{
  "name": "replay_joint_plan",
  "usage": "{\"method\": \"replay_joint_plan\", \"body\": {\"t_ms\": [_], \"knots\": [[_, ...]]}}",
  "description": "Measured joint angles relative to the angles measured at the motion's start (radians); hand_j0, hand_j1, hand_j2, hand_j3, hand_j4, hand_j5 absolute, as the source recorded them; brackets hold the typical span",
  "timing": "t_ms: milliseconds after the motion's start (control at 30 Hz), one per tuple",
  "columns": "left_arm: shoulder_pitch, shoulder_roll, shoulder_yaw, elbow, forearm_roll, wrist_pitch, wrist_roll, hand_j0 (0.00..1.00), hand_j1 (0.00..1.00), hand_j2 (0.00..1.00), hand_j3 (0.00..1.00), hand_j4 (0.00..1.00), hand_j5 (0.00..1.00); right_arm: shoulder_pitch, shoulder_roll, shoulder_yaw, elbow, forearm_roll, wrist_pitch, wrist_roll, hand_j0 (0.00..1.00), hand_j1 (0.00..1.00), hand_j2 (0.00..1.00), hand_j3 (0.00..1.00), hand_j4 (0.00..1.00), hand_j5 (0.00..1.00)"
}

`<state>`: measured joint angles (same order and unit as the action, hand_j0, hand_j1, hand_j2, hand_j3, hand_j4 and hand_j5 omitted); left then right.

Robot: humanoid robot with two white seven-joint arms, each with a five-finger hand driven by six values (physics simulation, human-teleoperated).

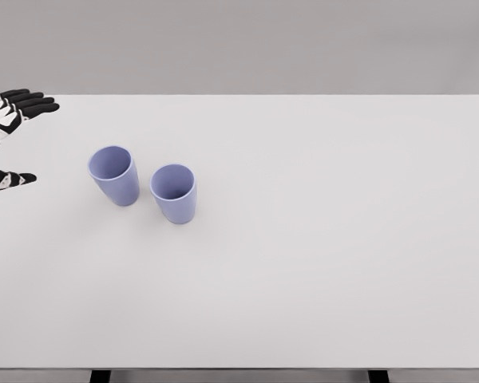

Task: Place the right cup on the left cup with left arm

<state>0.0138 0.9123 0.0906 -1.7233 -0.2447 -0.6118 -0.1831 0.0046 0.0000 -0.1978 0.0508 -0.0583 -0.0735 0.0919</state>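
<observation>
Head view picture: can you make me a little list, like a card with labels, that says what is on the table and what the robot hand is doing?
table: white, seen from above
left cup: purple, upright, open top, holds nothing
right cup: purple, upright, open top, holds nothing
cups together: side by side, a small gap between them, not stacked
left hand: at the picture's left edge, fingers spread, holds nothing, away from both cups
right hand: not in the picture
job so far: not started, right cup not yet on the left cup
</observation>
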Motion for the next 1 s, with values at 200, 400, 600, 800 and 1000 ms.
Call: {"method": "replay_joint_plan", "body": {"t_ms": [200,400,600,800,1000], "knots": [[0.0,-0.001,0.0,-0.003,-0.002,0.0,0.0,1.0,1.0,1.0,1.0,1.0,1.0,0.0,0.0,0.002,0.002,0.0,0.0,0.0,1.0,1.0,1.0,1.0,1.0,1.0],[-0.012,-0.016,-0.001,-0.005,-0.005,0.0,0.0,1.0,1.0,1.0,1.0,1.0,1.0,0.0,0.0,0.002,0.003,0.0,0.0,0.0,1.0,1.0,1.0,1.0,1.0,1.0],[-0.032,-0.031,-0.003,-0.004,-0.025,0.0,-0.003,1.0,1.0,1.0,1.0,1.0,1.0,0.0,0.0,0.002,0.003,0.0,0.0,0.0,1.0,1.0,1.0,1.0,1.0,1.0],[-0.199,-0.039,-0.116,-0.004,-0.126,0.0,-0.008,1.0,1.0,1.0,1.0,1.0,1.0,0.0,0.0,0.002,0.003,0.0,0.0,0.0,1.0,1.0,1.0,1.0,1.0,1.0],[-0.288,-0.001,-0.243,-0.033,-0.142,0.0,-0.017,0.97,0.97,0.97,0.97,0.97,0.97,0.0,0.0,0.001,0.003,0.0,0.0,0.0,1.0,1.0,1.0,1.0,1.0,1.0]]}}
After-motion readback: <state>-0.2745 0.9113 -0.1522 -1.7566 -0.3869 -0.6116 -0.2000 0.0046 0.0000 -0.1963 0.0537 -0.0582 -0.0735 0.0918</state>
